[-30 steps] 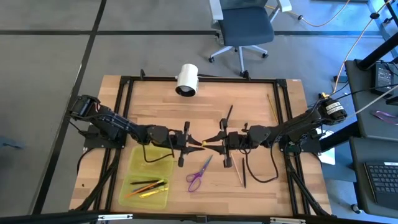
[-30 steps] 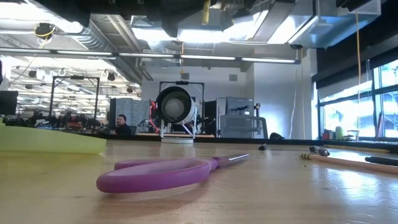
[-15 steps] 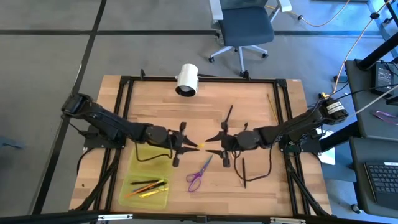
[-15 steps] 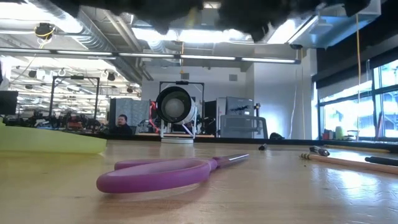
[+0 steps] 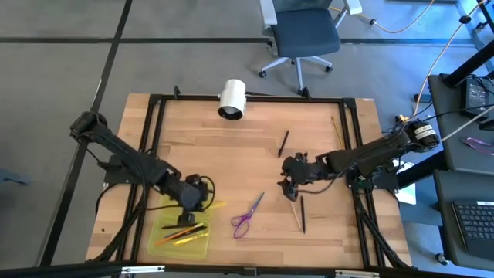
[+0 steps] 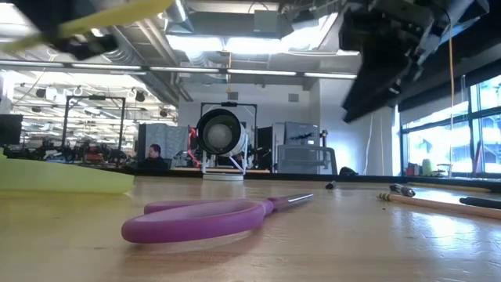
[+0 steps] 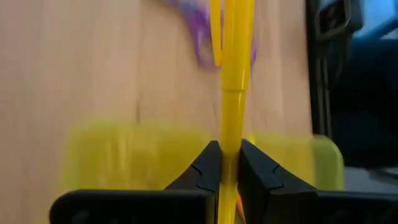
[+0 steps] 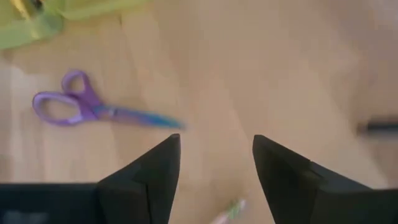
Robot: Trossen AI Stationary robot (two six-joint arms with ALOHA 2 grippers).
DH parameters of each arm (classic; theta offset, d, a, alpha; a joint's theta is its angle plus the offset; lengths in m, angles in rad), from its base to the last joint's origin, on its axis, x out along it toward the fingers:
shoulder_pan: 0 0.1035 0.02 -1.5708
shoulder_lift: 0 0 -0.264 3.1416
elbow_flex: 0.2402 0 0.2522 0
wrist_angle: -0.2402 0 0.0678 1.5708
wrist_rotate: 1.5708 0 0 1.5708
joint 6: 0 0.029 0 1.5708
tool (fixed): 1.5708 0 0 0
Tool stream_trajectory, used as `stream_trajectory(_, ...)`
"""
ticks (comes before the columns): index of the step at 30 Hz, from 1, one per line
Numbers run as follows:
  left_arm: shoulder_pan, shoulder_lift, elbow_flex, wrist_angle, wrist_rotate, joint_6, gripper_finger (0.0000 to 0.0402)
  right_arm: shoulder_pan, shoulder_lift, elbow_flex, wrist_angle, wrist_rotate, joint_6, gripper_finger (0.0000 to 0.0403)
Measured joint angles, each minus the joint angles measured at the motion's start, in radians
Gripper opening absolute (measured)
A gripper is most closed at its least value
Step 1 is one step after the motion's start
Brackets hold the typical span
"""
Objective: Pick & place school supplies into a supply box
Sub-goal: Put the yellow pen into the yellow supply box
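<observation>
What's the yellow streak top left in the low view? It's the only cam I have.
Observer: A yellow pen, pinched between the fingers of the left gripper.
Operator: Where over the table?
Observer: In the high view it hangs over the supply box, at the corner nearest the scissors, with the pen sticking out toward them.
Operator: Right arm carrying anything?
Observer: No. The right gripper has its fingers open and empty over bare wood, beyond the scissors' blade end.
</observation>
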State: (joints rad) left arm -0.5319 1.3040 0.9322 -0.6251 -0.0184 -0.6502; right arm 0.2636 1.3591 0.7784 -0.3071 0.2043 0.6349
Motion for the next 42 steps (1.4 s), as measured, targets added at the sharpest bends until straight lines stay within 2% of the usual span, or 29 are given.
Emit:
stream_trajectory(7, -0.085, 0.1, 0.032, -0.039, 0.185, -0.257, 0.002, -0.028, 0.0, 0.0, -0.069, -0.244, 0.21, 0.0205)
stream_trajectory(11, -0.122, 0.177, 0.036, -0.044, 0.255, -0.379, 0.002, -0.027, 0.0, 0.0, -0.099, -0.27, 0.365, 0.0205)
stream_trajectory(17, -0.157, 0.278, 0.036, -0.046, 0.341, -0.44, 0.002, -0.022, 0.0, 0.0, -0.189, -0.336, 0.527, 0.0205)
stream_trajectory(29, -0.169, 0.4, 0.036, -0.087, 0.352, -0.436, 0.0026, 0.049, 0.015, 0.0, -0.369, -0.278, 0.764, 0.0205)
stream_trajectory(39, -0.169, 0.394, 0.036, -0.088, 0.356, -0.427, 0.0043, 0.102, 0.117, 0.0, -0.355, -0.276, 0.831, 0.0205)
stream_trajectory(42, -0.169, 0.389, 0.036, -0.086, 0.394, -0.417, 0.0054, 0.105, 0.152, 0.0, -0.333, -0.281, 0.831, 0.0205)
